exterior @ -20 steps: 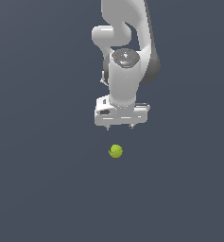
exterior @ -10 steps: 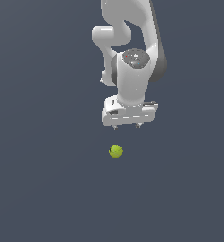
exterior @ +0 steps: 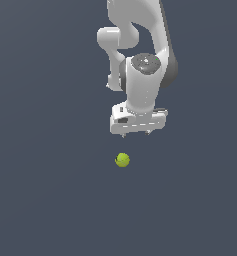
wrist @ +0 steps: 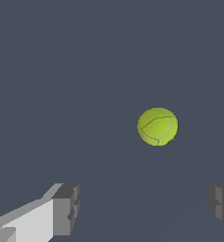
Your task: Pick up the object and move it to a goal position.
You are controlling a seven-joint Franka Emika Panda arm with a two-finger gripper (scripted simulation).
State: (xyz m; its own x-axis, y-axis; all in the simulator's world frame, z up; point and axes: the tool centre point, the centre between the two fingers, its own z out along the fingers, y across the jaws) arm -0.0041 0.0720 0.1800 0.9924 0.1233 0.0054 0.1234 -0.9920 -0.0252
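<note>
A small yellow-green ball, alone on a plain dark grey floor, with a seam like a tennis ball in the wrist view. No contact with anything else; nothing holding it.

Above the ball, slightly toward the exterior view's right, the white gripper, pointing down. Near the ball but clearly apart from it. Fingers spread wide and empty: in the wrist view one grey fingertip at one side and the other at the opposite edge of the picture, with a gap much wider than the ball. Ball seen beyond the fingertips, closer to one finger than to the other, not yet between them.

Above the gripper, the white arm, going up out of the exterior view. No goal mark visible in either picture.

Probably the approach step, with the grasp not yet started and most of the task left.

Possible problems from here:
- Descent without first centring over the ball: one finger down on top of the ball or against its side, then a push and a roll away, because a ball on a flat floor moves at a light touch.
- Closing while off centre: pads meeting the curved side and not the widest part, so the ball squeezed out forward or backward.
- Closing too high: grip only on the upper part, and a slip during the lift.
- Descent too deep: fingertips pressed against the floor.
</note>
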